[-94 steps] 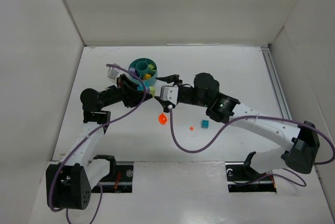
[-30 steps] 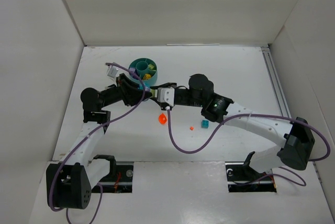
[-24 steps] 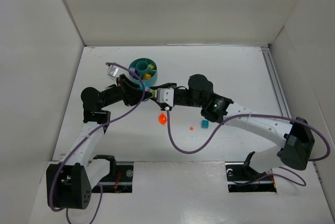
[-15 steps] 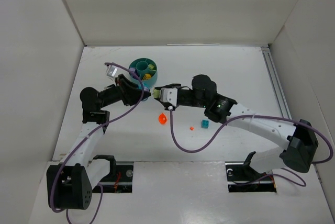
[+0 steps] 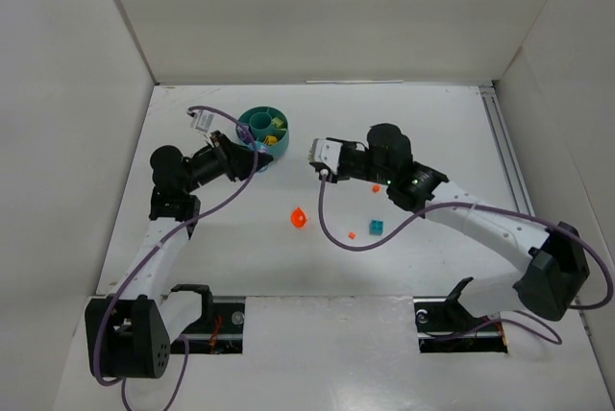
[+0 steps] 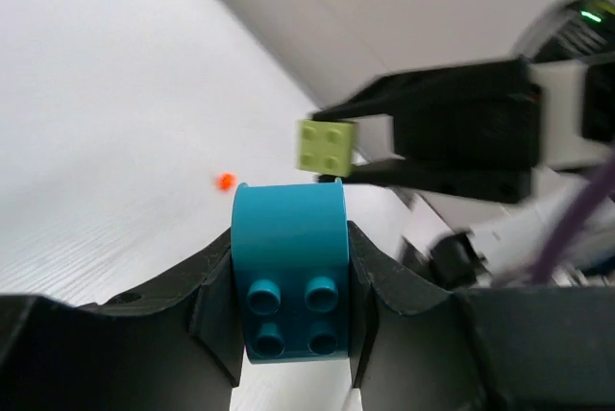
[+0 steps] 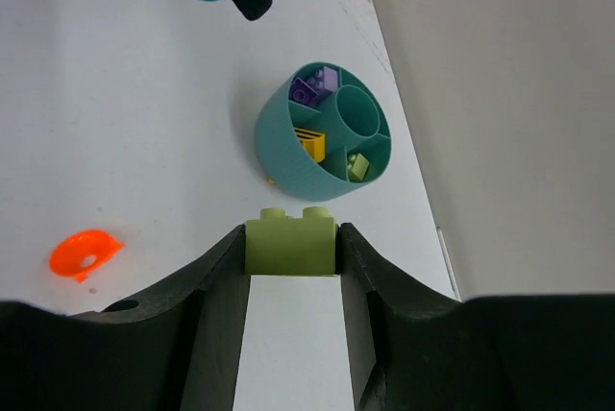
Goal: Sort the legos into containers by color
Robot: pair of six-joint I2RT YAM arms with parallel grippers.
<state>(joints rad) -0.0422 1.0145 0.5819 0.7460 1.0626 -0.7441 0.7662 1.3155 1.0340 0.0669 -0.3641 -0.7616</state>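
- The left gripper [image 6: 291,259] is clenched on a teal brick [image 6: 288,229], and the right gripper [image 7: 291,259] is clenched on a lime brick [image 7: 291,243].
- The bowl [image 7: 279,154] stands close to the far edge of the counter [image 5: 432,123], left of its middle. It already holds purple, yellow and lime bits in separate wedges.
- We judge a clash between the two grippers to be the main risk. They face each other closely beside the bowl, and both need the same small opening.
- The wedges are narrow, so a brick let go off-centre could land in a neighbouring colour's wedge or bounce out over the rim.
- A gripper dipping low could push the light bowl and spill what is sorted.
- An orange piece [image 5: 299,218], a small teal block [image 5: 377,227] and some orange specks lie loose around the middle of the counter.
- From above, the left gripper covers the bowl's near-left side, so we cannot read those wedges.
- The left wrist view shows no bowl at all.
- We cannot identify a small yellowish speck at the bowl's foot, and the teal brick is hard to pick out against the teal bowl.
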